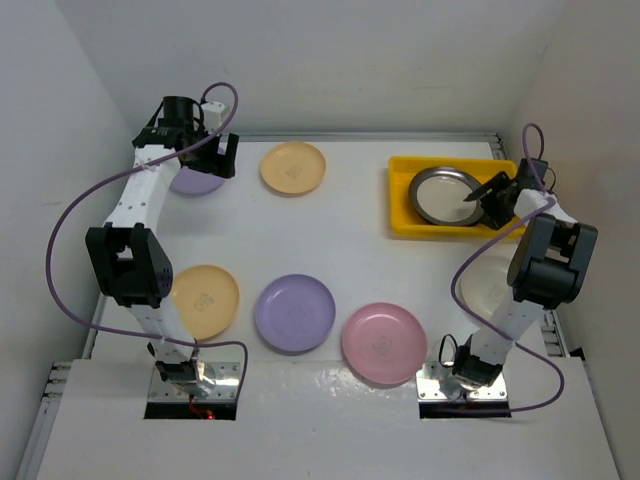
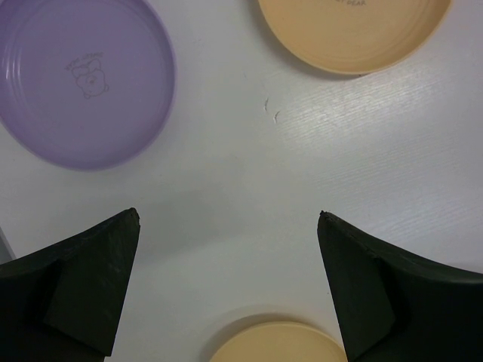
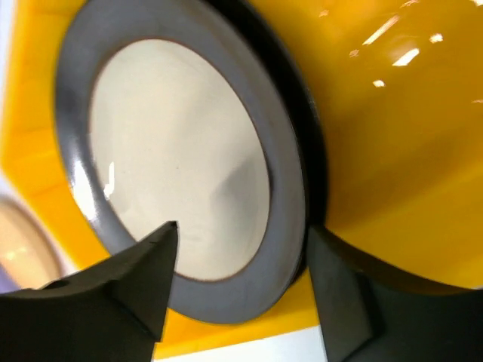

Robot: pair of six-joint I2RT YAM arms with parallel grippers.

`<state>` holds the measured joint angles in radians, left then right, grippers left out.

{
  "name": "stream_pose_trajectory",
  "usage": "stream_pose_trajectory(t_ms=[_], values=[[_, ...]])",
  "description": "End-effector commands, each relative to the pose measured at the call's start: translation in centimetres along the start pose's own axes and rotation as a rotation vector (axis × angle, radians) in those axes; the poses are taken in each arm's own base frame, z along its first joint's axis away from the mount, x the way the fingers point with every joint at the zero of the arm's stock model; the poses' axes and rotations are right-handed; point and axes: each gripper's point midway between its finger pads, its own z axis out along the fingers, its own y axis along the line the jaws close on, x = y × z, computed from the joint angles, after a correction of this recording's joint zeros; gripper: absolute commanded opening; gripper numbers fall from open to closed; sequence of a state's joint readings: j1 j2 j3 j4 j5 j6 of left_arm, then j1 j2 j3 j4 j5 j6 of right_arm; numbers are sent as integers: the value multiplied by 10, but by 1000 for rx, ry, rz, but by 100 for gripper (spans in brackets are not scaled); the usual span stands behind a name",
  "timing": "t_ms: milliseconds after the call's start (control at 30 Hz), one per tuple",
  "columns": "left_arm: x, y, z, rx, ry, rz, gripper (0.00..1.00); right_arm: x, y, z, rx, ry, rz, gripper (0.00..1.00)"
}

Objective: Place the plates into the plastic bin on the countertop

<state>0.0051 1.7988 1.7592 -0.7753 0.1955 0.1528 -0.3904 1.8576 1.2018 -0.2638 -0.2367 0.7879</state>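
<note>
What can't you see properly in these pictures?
- Top view: the left arm covers part of the far lavender plate.
- Top view: the right arm hides part of a pale plate.
- Right wrist view: the steel-rimmed plate is blurred and close.
- Left wrist view: the bottom edge cuts off an orange plate.

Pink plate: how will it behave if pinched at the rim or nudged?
The pink plate looks like rigid moulded plastic, so probably stiff and light. It lies flat on the glossy countertop, so a nudge would likely slide it, not tip it. Its low rim offers little to pinch; it may slip.
</note>
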Motion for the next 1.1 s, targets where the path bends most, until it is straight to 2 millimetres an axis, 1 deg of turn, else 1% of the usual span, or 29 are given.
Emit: stream_pose_trajectory(t_ms=[0, 33, 67, 100, 133, 167, 200, 233, 267, 300, 333, 367, 400, 433, 467, 500, 533, 567, 633, 667, 700, 800, 867, 900, 933, 967, 1000, 1033, 1067], values=[[-11, 4, -8, -9, -43, 0, 100, -43, 18, -25, 20, -152, -116, 69], [-11, 2, -8, 0, -45, 0, 100, -48, 13, -32, 76, -168, -121, 77], [-11, 2, -8, 0, -45, 0, 100, -51, 14, -39, 89, -181, -151, 83], [-11, 2, -8, 0, -45, 0, 100, -54, 2, -48, 178, -207, -167, 89], [-11, 2, -8, 0, -45, 0, 100, -54, -3, -59, 215, -232, -162, 100], [-13, 2, -12, -2, -54, 2, 100, -54, -8, -77, 249, -263, -127, 100], [-13, 2, -12, -2, -54, 2, 100, -59, -25, -89, 327, -317, -52, 100], [-13, 2, -12, -3, -54, 11, 100, -46, -51, -115, 394, -349, 5, 100], [-16, 2, -17, -6, -65, 14, 100, -38, -65, -123, 426, -351, 46, 100], [-18, 3, -20, -17, -72, 15, 100, -36, -79, -132, 450, -391, 151, 100], [-17, 4, -18, -17, -72, 15, 100, -6, -108, -146, 476, -398, 201, 100], [-17, 4, -18, -17, -72, 15, 100, 0, -122, -153, 479, -425, 277, 100], [-17, 4, -18, -17, -72, 26, 100, 30, -147, -145, 515, -386, 330, 93], [-17, 4, -18, -17, -72, 26, 100, 36, -162, -162, 483, -466, 393, 37], [-17, 3, -18, -9, -74, 36, 100, 61, -183, -156, 518, -455, 459, 23], [-21, 4, -20, -11, -83, 54, 100, 65, -187, -162, 497, -503, 517, 23], [-21, 3, -20, -3, -85, 68, 100, 66, -199, -165, 499, -538, 563, 30], [-25, 4, -22, -7, -95, 89, 100, 83, -213, -161, 496, -548, 596, 61], [-32, 7, -31, -16, -112, 176, 100, 93, -226, -163, 538, -555, 633, 70], [-34, 8, -33, -18, -112, 205, 100, 103, -235, -164, 581, -539, 646, 74], [-35, 11, -37, -28, -107, 233, 100, 104, -236, -165, 592, -532, 631, 76], [-41, 16, -51, -56, -97, 282, 100, 108, -244, -165, 642, -510, 622, 76], [-38, 16, -51, -53, -87, 293, 100, 111, -248, -162, 665, -493, 630, 76], [-35, 16, -49, -50, -78, 291, 100, 115, -250, -158, 666, -486, 630, 74], [-29, 14, -45, -35, -65, 297, 100, 110, -250, -153, 651, -495, 613, 72], [-29, 14, -45, -35, -64, 297, 100, 111, -250, -149, 638, -488, 612, 69], [-25, 13, -42, -30, -55, 278, 100, 120, -254, -142, 650, -458, 636, 59], [-25, 12, -42, -30, -55, 264, 100, 121, -255, -139, 648, -453, 643, 55], [-22, 10, -40, -15, -51, 263, 100, 127, -256, -138, 661, -420, 654, 48]])
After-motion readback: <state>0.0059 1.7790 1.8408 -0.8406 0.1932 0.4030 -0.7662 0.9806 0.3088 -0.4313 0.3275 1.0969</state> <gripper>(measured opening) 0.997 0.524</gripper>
